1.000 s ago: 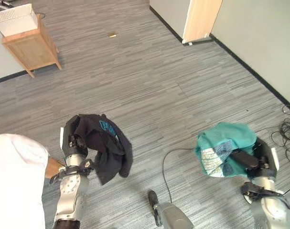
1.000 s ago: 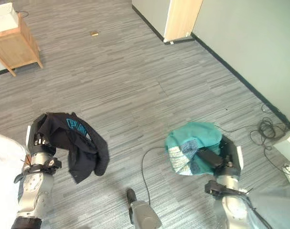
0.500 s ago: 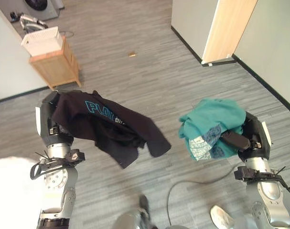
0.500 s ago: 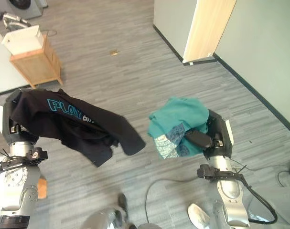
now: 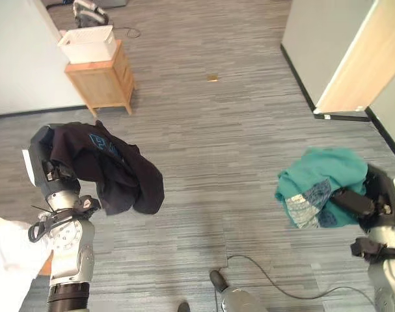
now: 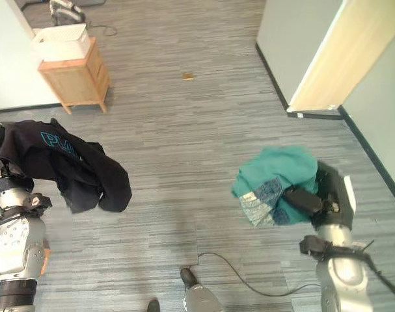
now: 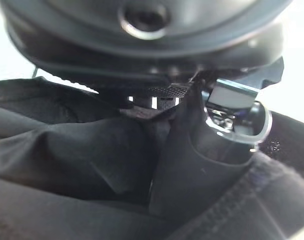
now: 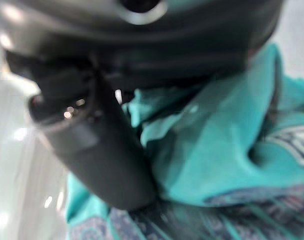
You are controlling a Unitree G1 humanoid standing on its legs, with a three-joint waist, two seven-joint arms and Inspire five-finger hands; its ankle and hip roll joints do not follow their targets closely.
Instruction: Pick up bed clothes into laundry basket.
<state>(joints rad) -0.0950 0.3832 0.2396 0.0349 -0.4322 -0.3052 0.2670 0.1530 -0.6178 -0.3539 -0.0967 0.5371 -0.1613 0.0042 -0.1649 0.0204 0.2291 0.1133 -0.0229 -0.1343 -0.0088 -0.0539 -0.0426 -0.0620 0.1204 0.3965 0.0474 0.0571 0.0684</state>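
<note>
Carrying both loads: left robot hand (image 5: 49, 170) is clutching the black shirt (image 5: 109, 172), right robot hand (image 5: 373, 201) is pinching the teal garment (image 5: 317, 188). White basket (image 5: 88, 43) is sitting at 11 o'clock on the wooden stand (image 5: 101, 81). Advice: be keeping both grips firm, hems off the floor (image 5: 217, 143).

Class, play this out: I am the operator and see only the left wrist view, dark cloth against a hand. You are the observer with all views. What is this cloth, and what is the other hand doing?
Observer: It is a black garment with teal lettering, draped over the left hand and hanging clear of the floor.
Operator: And the right hand?
Observer: The right hand holds a teal garment, thumb pressed across the cloth, also off the floor.
Operator: Any basket in sight?
Observer: A white basket sits on a wooden stand by the wall, ahead on the robot's left.
Operator: Anything between us and it?
Observer: A small tan object lies on the floor, off to the right of the stand.
</note>
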